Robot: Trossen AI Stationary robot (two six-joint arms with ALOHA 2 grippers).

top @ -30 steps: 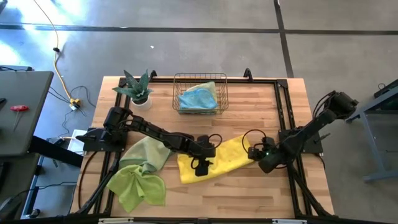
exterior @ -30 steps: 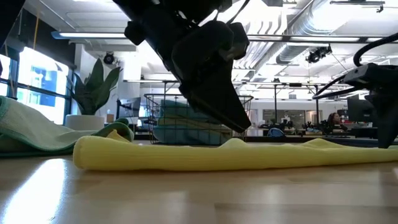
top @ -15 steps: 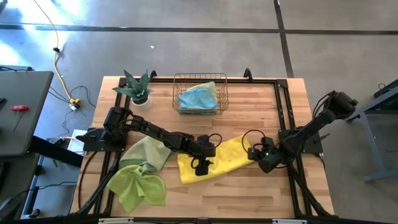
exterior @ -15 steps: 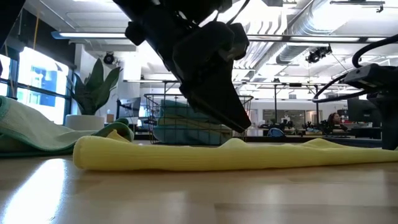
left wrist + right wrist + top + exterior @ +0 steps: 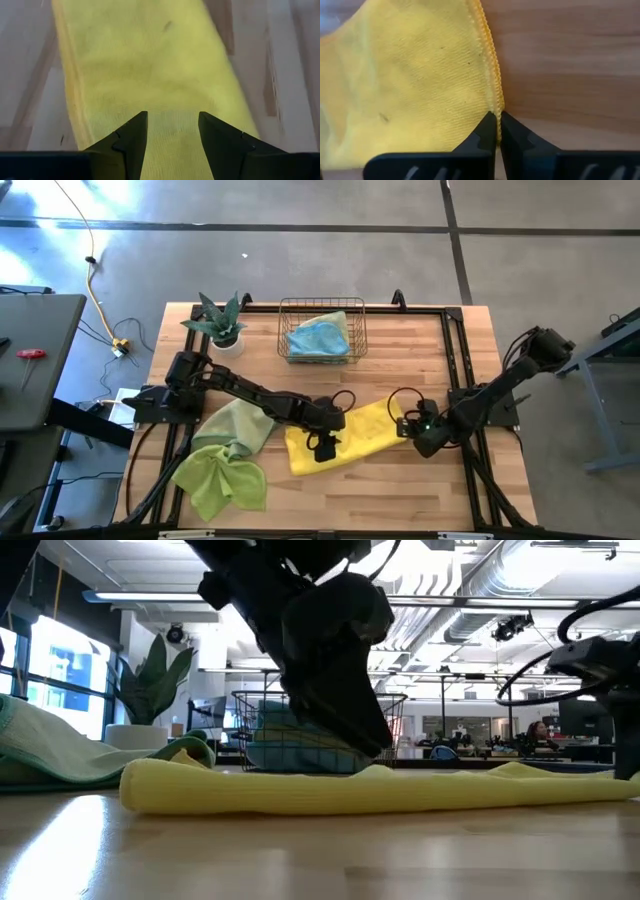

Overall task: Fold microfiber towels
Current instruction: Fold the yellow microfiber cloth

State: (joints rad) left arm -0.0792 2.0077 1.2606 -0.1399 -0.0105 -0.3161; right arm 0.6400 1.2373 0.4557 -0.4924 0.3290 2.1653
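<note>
A yellow microfiber towel [image 5: 350, 442] lies as a strip across the table's middle. My left gripper [image 5: 172, 120] stands open over its left half [image 5: 322, 444], pointing steeply down, fingertips low at the cloth. My right gripper [image 5: 496, 120] is shut on the towel's right end [image 5: 400, 420]. A sage towel [image 5: 238, 425] and a lime towel [image 5: 220, 482] lie crumpled at the near left. A light blue towel [image 5: 320, 337] rests in the wire basket [image 5: 322, 308]. My left gripper has both fingertips [image 5: 136, 131] down at the middle of the yellow towel from above; whether they touch the cloth I cannot tell. My right gripper pinches the towel's stitched hem [image 5: 495, 102] between its two fingertips, coming steeply from above on the table's right side. One layer or several, I cannot tell. The towel still lies on the table.
A potted plant [image 5: 220, 322] stands at the far left, beside the basket. Black rails [image 5: 455, 370] frame the tabletop. Bare wood [image 5: 380, 500] shows along the near edge and between the basket and the yellow towel.
My right gripper has shut on the hem at the yellow towel's right end, staying in place. My left gripper has rolled slightly over the towel without shifting. The towel lies as before.
</note>
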